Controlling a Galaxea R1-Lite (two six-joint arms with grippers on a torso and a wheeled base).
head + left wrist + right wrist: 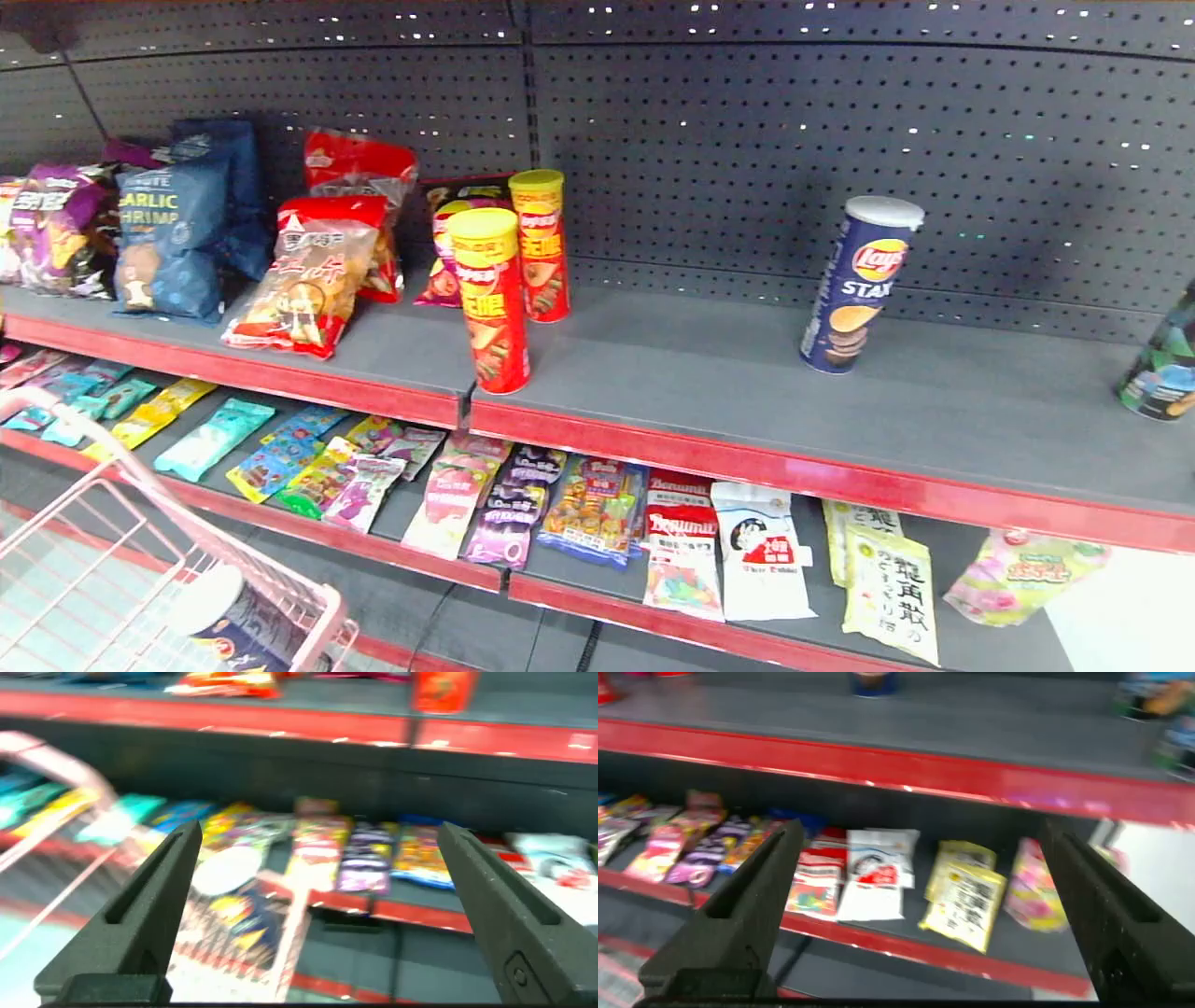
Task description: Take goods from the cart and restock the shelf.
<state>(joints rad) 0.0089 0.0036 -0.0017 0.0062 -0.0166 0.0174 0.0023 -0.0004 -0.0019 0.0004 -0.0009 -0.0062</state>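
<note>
Black fingers (159, 901) of the left gripper (320, 835) are standing wide apart and holding nothing. The cart can (232, 891) is lying ahead of them, in line with the gap, inside the pink cart (56, 756). The right gripper (923, 831) is also gaping wide and empty, facing the bags (873, 873) on the lower shelf.

Seen from the head, the cart is sitting at 7 o'clock, on the robot's left. The cart can is leaning on its side in the near corner, its white lid pointing toward 10 o'clock and its base toward 4 o'clock. The upper shelf (700, 373) is running across from 9 to 3 o'clock. It is carrying two red cans (490, 299) upright just 10 o'clock of centre and a shelf can (859, 285) upright toward 2 o'clock, well apart from them.

The left arm is looking like the nearer one for the pick, since the cart lies on its side. The can's long axis seems to be running crosswise to the line between the left fingers, so they would be closing across its width. The blur is leaving the exact tilt uncertain.
</note>
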